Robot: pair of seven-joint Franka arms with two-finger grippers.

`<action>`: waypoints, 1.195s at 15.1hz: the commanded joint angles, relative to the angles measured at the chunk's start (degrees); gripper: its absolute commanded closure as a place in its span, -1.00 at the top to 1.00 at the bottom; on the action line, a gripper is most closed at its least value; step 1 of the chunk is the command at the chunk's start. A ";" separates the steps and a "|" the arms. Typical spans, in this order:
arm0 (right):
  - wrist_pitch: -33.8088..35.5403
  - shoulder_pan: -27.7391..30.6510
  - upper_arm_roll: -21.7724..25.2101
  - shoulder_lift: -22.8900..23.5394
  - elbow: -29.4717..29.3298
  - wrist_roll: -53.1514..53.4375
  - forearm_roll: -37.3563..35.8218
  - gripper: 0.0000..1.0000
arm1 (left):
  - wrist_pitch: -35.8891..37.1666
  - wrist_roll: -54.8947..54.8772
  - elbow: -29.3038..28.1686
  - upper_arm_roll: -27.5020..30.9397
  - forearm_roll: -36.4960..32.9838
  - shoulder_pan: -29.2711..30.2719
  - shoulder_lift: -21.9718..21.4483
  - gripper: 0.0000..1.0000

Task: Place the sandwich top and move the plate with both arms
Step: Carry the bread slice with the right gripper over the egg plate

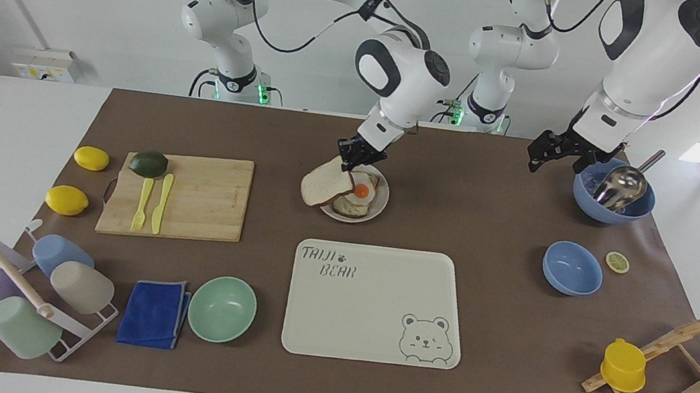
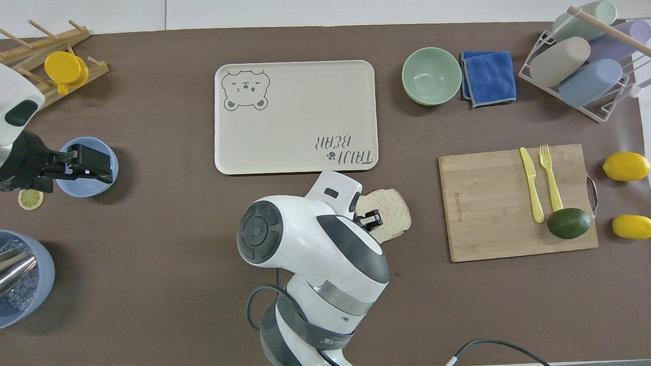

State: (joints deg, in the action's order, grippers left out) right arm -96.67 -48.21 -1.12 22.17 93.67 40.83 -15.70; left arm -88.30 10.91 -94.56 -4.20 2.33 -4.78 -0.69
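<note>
Holding the bread (image 1: pixel 325 189) tight in my right gripper (image 1: pixel 358 155), tilted below my fingers over the plate (image 1: pixel 378 208) and egg (image 1: pixel 361 190), while my left gripper (image 1: pixel 555 154) waits, fingers apart.

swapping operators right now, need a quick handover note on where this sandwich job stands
Right hand: shut on the pale wholemeal bread slice with brown crust, held tilted in the air over the small round beige-grey plate, not yet laid down.
Left hand: waits in the air beside the blue bowl with the metal scoop at its own end of the table.
The plate carries the egg-topped bread and lies nearer to the robots than the cream bear-printed tray.
Done: top slice picked off the wooden cutting board.
Left: set the slice on the egg, then move the plate with both arms.
</note>
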 commanded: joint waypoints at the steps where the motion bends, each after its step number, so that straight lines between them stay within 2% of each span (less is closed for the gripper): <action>1: 0.60 -1.70 -0.47 2.36 -2.53 3.99 1.72 -1.00 | 0.59 -0.36 0.43 -0.46 -0.84 0.73 -0.10 1.00; 8: -3.34 -4.43 -0.47 2.53 -1.47 6.27 2.69 -1.00 | 0.59 -0.36 0.43 -0.46 -0.84 0.73 -0.10 1.00; 13: -6.60 -3.73 -0.55 2.44 0.55 8.82 3.31 -0.96 | 0.59 -0.36 0.43 -0.46 -0.84 0.73 -0.10 1.00; 14: -7.65 -2.42 -0.55 2.44 0.55 8.92 5.83 -0.40 | 0.59 -0.36 0.43 -0.46 -0.84 0.73 -0.10 1.00; 16: -11.42 -1.27 -0.55 2.53 1.25 8.74 9.10 0.05 | 0.59 -0.36 0.43 -0.46 -0.84 0.73 -0.10 1.00; 17: -12.83 -1.18 -0.55 2.53 1.69 8.83 9.46 0.74 | 0.59 -0.36 0.43 -0.46 -0.84 0.73 -0.10 1.00; 18: -12.84 -1.35 -0.47 2.45 1.35 9.00 9.46 1.00 | 0.59 -0.36 0.43 -0.46 -0.84 0.73 -0.10 1.00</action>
State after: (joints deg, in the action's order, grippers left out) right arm -107.49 -50.11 -1.27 25.01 94.10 49.07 -7.75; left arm -88.31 10.91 -94.56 -4.20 2.33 -4.78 -0.69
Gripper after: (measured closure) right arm 0.559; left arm 0.000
